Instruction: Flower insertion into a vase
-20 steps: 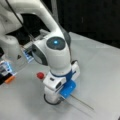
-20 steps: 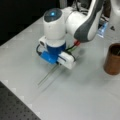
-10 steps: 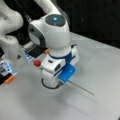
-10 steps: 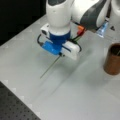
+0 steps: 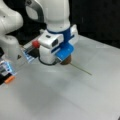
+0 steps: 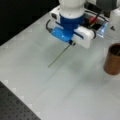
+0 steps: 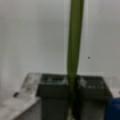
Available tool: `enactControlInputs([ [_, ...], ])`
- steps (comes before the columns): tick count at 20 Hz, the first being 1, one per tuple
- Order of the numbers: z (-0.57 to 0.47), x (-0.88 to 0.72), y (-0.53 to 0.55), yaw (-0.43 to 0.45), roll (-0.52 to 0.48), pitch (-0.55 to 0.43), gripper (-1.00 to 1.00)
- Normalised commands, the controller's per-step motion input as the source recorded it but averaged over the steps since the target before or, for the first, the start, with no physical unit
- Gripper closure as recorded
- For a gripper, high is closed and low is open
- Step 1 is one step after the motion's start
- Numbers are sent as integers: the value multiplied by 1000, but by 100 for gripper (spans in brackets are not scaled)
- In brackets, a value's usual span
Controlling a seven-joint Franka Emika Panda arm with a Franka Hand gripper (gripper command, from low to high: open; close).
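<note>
The gripper [image 7: 72,87] is closed on the stem [image 7: 74,37]; in the wrist view the two dark pads [image 7: 53,92] pinch the green stem between them and it runs straight up out of the clamp. In both front views the arm hangs over the white table [image 6: 75,100], with the stem [image 6: 58,57] slanting out from under the blue hand [image 6: 71,41] toward the surface. A red bloom shows beside the hand. The vase [image 6: 113,60] stands upright at a front view's right, well apart from the stem and empty as far as can be seen. In a front view the vase [image 5: 67,60] only peeks out as a brown patch behind the hand.

To do the carry well, the grip probably needs to stay firm and the stem's free tip clear of the table, since a thin stem can swing or slip.

Versus the earlier frames: the hand sits higher and the stem is raised with it. The vase has not moved.
</note>
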Motion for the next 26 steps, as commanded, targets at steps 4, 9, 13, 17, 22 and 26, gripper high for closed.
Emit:
enactControlInputs([
  [4, 144, -399, 195, -159, 114, -51, 100],
  [9, -43, -421, 222, -163, 63, -58, 100],
  [13, -103, -604, 423, -141, 34, -61, 100],
  [17, -151, -732, 543, -75, 47, -144, 100],
  [22, -136, -899, 537, 26, 81, -213, 100],
  [26, -40, -925, 470, 7, 88, -218, 100],
])
